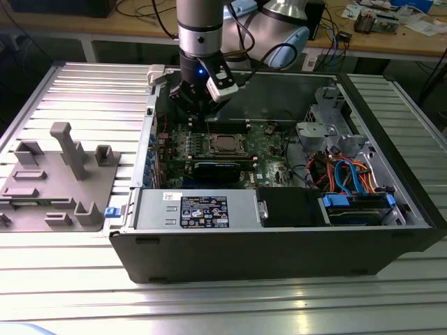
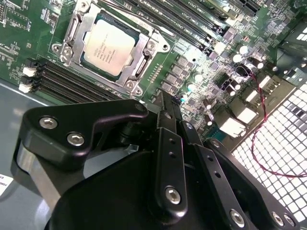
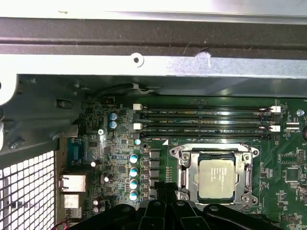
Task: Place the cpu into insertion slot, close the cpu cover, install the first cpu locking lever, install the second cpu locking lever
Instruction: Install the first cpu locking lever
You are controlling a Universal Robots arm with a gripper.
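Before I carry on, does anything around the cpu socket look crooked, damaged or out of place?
Nothing stands out. The cpu lies flat and square in the window of the cover, which lies level around it, and no damage shows. The gripper hangs just beside them.

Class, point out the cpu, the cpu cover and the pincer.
cpu [image 2: 108, 46]: second wrist view, middle of its metal top.
cpu cover [image 3: 187, 175]: first wrist view, one side bar of the frame.
pincer [image 2: 170, 101]: second wrist view, its tip.
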